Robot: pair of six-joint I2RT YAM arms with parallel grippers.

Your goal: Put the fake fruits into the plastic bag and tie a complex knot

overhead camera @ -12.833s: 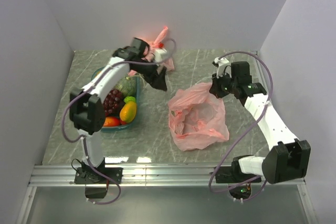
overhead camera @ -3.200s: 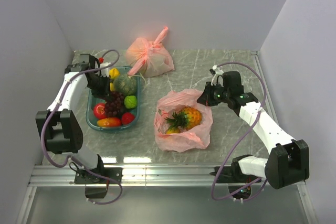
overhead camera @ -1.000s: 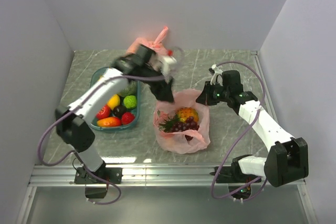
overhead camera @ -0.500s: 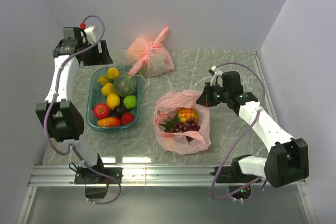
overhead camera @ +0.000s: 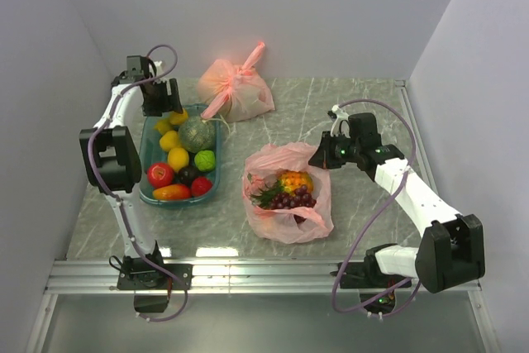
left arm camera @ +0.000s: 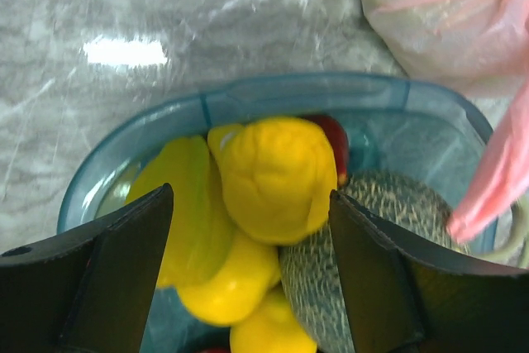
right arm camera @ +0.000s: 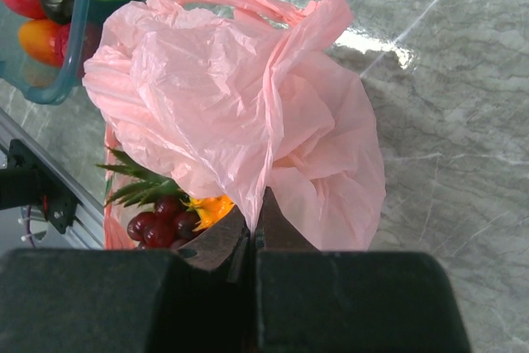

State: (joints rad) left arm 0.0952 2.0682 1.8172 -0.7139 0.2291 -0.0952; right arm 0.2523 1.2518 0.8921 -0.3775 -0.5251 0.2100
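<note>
As the right gripper (overhead camera: pixel 318 157) pinches the bag (overhead camera: pixel 285 227), the pineapple (overhead camera: pixel 294 180) points its leaves left. The wrist view shows the left gripper (left arm camera: pixel 250 197) wide over a lemon (left arm camera: pixel 273 175).

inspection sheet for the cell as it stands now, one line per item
Surface: grey marbled table, glare patches near the front edge.
Job's things: plastic bag open mid-table, not yet knotted, with pineapple and grapes inside; melon, lemons, lime, apple and mango in the teal tub.
Clutter: tied peach bag at the back.
Grippers: left gripper open over the tub's far end, holding nothing; right gripper shut on the plastic bag's rim.
Cables: purple cables loop along both arms, free of the fruit.
Surroundings: plain walls; metal rail at the near edge.
</note>
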